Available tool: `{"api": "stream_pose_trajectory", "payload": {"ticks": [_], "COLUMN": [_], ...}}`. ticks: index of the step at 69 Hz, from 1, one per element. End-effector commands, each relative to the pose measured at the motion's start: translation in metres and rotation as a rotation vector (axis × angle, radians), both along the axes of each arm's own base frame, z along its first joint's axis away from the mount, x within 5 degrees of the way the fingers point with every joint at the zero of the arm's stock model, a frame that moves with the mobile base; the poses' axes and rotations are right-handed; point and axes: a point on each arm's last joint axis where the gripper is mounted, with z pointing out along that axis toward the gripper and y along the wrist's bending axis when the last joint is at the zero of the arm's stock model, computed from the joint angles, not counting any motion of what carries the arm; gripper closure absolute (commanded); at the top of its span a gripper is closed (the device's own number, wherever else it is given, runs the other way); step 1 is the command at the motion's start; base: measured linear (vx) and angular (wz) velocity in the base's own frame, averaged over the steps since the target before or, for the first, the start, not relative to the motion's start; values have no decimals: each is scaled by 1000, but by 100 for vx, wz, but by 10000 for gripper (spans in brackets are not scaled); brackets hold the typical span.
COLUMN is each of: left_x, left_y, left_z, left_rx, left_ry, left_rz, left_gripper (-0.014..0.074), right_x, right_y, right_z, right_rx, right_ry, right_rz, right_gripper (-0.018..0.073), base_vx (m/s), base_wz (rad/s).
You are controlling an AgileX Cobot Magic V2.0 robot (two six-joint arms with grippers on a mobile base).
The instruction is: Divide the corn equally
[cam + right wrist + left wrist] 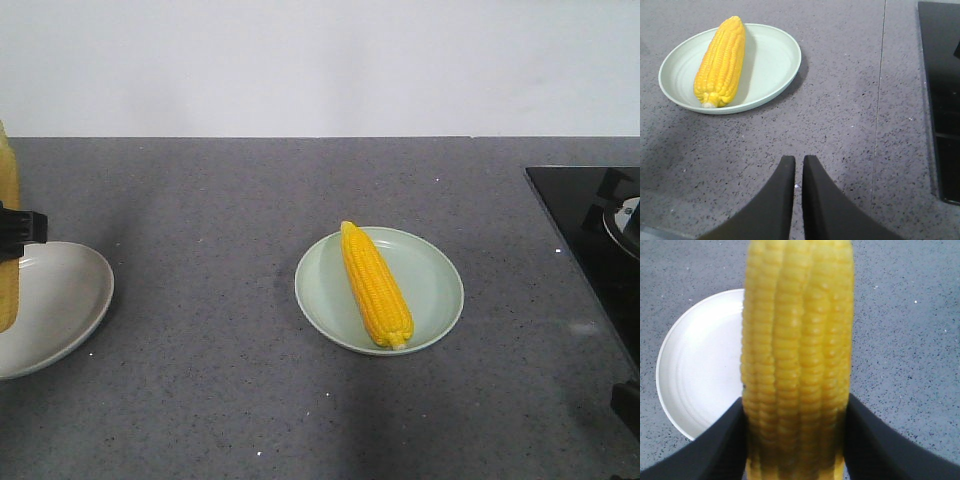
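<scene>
Smooth black tapered fingers (782, 200)

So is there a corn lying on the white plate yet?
No, the white plate is bare; the left gripper holds its corn above it.

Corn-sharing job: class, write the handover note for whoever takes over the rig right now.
Left claw: shut on a corn cob, held above the white plate, not yet set down.
Right claw: shut, holding nothing, over bare counter.
Done: one cob lies in the green plate.
Left: lower the held cob onto the white plate and release; then each plate has one.
</scene>
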Motion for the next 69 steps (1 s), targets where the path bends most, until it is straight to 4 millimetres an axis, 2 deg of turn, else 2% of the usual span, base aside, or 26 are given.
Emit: {"api": "stream_pose_trajectory", "payload": {"ticks": [1,53,69], "left_x": [-1,2,0], "left_y": [1,0,9], "left_z": [15,18,16], "left_rx": [-16,-21,97], "left_ry": [-92,-131,-95], "left_rz": [0,-10,4], "left_gripper": [463,463,463], "right_x": [4,4,4], "right_y": [1,1,1], "right_z": [15,15,14], "right_rx": [3,4,1], "right_ry": [-104,-102,-95], "right_rz": [9,9,8], "right_gripper": [568,568,568], "base_vx": [0,0,0], "base_wz": [0,0,0]}}
